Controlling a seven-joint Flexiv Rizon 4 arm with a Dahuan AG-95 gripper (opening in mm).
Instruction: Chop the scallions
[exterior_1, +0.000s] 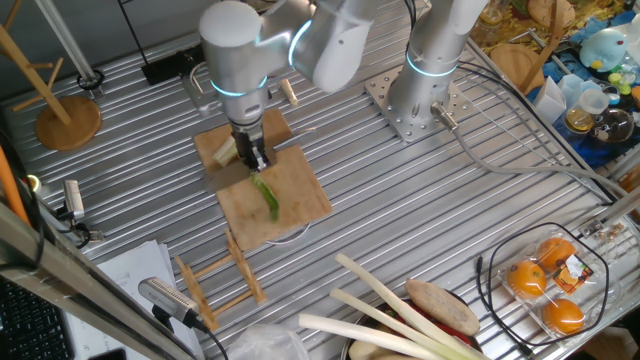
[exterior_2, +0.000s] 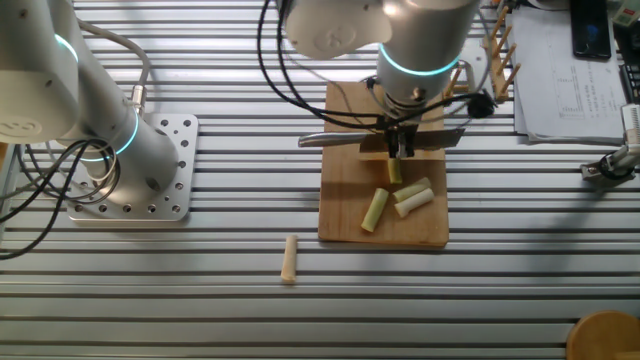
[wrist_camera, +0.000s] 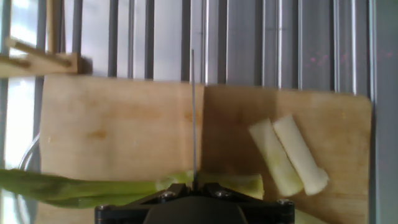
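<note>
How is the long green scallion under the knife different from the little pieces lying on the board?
The long scallion stalk is uncut and mostly green; the cut pieces are short and pale whitish. The stalk sits right under the knife blade, while the pieces lie off to one side of it. Both rest on the wooden cutting board.

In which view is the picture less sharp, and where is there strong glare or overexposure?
Hand view: soft overall, the scallion stalk near the lens is blurred, and the left edge is blown out white; the knife shows only as a thin line. One fixed view: sharp, mild reflections on the ribbed table. The other fixed view: even light, cut pieces clear on the cutting board.
</note>
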